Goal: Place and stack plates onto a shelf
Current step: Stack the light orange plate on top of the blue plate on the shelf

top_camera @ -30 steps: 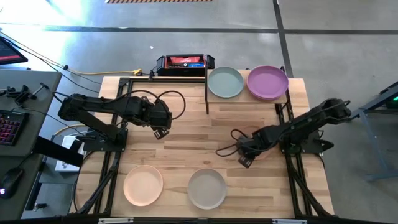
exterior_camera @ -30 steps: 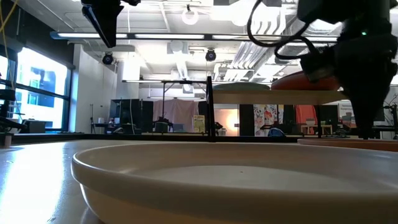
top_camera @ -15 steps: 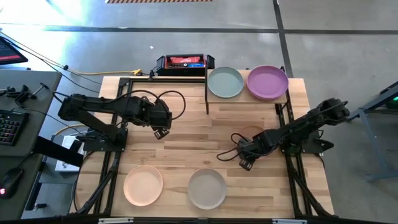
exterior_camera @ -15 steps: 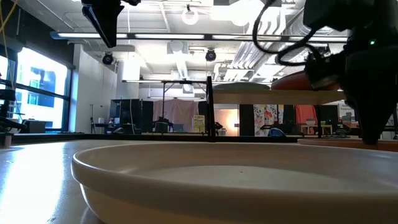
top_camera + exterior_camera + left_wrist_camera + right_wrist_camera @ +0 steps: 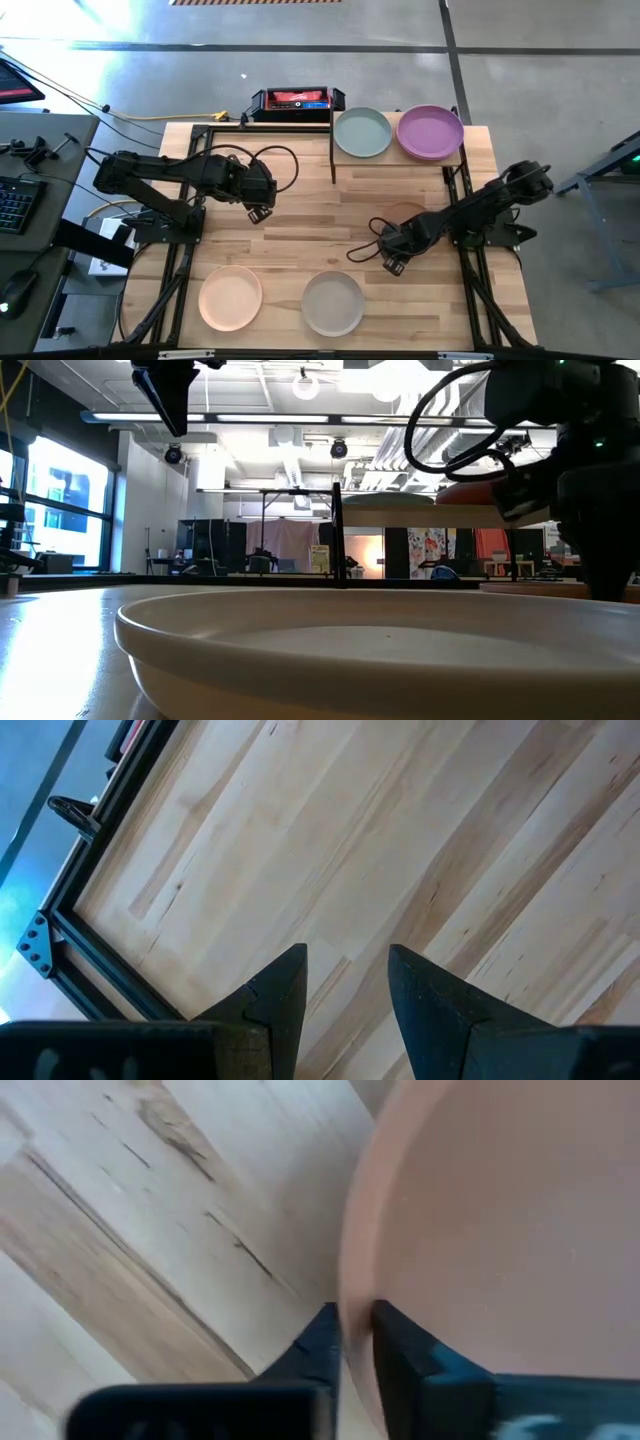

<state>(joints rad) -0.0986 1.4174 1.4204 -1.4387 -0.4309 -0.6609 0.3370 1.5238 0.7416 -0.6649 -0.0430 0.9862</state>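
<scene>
The tan plate [image 5: 500,1230] lies flat at the right middle of the high view, round (so no long axis), matte, mostly hidden under the right arm. The right gripper [image 5: 355,1345] pinches its rim [image 5: 355,1260] between both fingers. The left gripper [image 5: 258,212], fingers spread, hangs over bare table [image 5: 300,240] at left centre. Peach plate [image 5: 230,298] and grey plate [image 5: 333,303] sit at the bottom; teal plate [image 5: 362,132] and purple plate [image 5: 430,132] on the shelf [image 5: 400,158] at top.

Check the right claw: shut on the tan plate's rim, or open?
Shut: the right claw pinches the tan plate rim between its fingers.
</scene>
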